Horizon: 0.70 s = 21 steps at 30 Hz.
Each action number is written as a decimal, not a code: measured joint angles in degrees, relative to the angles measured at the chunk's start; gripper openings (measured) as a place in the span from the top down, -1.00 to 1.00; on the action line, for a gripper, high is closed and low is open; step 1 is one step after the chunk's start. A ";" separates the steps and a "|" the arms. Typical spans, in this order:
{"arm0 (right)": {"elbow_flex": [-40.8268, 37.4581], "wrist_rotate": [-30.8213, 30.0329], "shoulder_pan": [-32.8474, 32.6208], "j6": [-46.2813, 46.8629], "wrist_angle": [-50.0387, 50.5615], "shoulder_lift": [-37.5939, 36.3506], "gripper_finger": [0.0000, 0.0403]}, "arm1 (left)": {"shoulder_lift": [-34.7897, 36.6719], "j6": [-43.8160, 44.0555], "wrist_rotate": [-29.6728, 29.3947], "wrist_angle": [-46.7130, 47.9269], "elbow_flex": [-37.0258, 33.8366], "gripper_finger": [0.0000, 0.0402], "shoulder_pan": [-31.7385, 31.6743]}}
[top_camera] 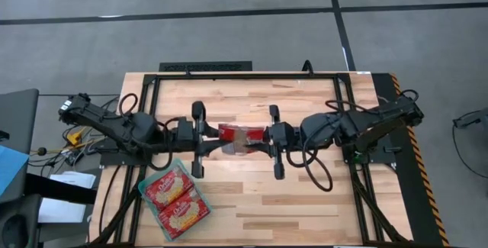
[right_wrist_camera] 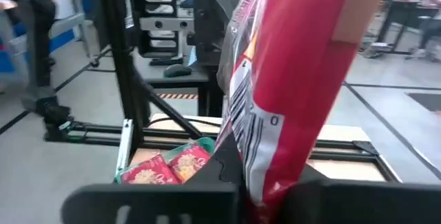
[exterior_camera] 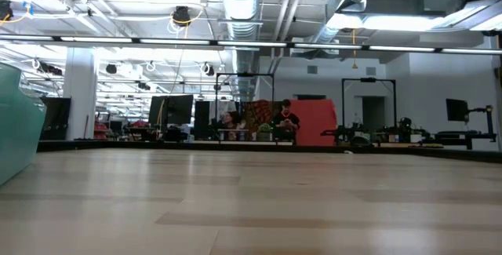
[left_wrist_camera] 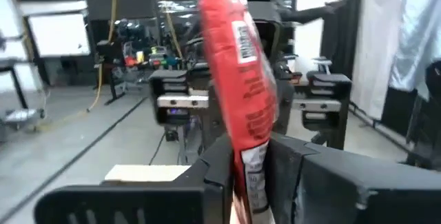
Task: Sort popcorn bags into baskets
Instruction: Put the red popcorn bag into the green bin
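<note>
Red popcorn bag (top_camera: 241,139) is up in the air over mid-table, stretched between both grippers, which face each other end to end. Left gripper (top_camera: 207,138) has one end: in the left wrist view its dark fingers (left_wrist_camera: 219,171) sit on either side of the bag's (left_wrist_camera: 242,72) white/silver end, clamped on it. Right gripper (top_camera: 268,140) has the other end: in the right wrist view the bag (right_wrist_camera: 296,79) fills the middle of the picture, barcode side showing, wedged between that arm's fingers (right_wrist_camera: 231,169), so it looks clenched on the packet too.

Teal-green basket (top_camera: 146,204) sits at the table's near-left area, angled, just below the left arm. Two squarish red packets (top_camera: 173,195) with yellow-cream centres lie flat in it side by side. Right wrist view catches the same two packets (right_wrist_camera: 165,167) down on the table.

Wood table (top_camera: 305,202) top; black frame rails run along its sides.

Low view: only the table surface, the teal basket wall (exterior_camera: 17,122) at the picture's left edge, and people (exterior_camera: 286,122) far off in the room behind. Neither gripper shows there.
</note>
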<state>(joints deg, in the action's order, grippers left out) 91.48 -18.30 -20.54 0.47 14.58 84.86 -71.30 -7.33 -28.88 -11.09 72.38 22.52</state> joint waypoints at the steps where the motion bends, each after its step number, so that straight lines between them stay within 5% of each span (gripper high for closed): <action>1: 0.00 -1.19 -0.17 0.30 0.08 0.00 0.83 | 0.04 1.35 -0.71 0.07 0.00 0.73 -0.02; 12: 0.02 -21.11 -5.20 -15.09 3.28 -0.61 0.86 | 1.68 23.31 0.74 8.75 0.00 0.10 -1.28; 16: 0.02 -33.96 -9.00 -29.89 4.46 -0.57 0.90 | 2.04 32.77 0.29 8.78 0.00 -0.12 -1.58; 21: -0.01 -49.52 -13.02 -53.53 6.60 1.35 0.89 | 2.05 56.09 -5.19 8.91 0.00 -0.26 -4.04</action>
<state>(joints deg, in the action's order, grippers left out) 91.48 -67.82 -33.56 -53.06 21.18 86.21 -69.25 48.76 -34.07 -2.18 72.38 18.47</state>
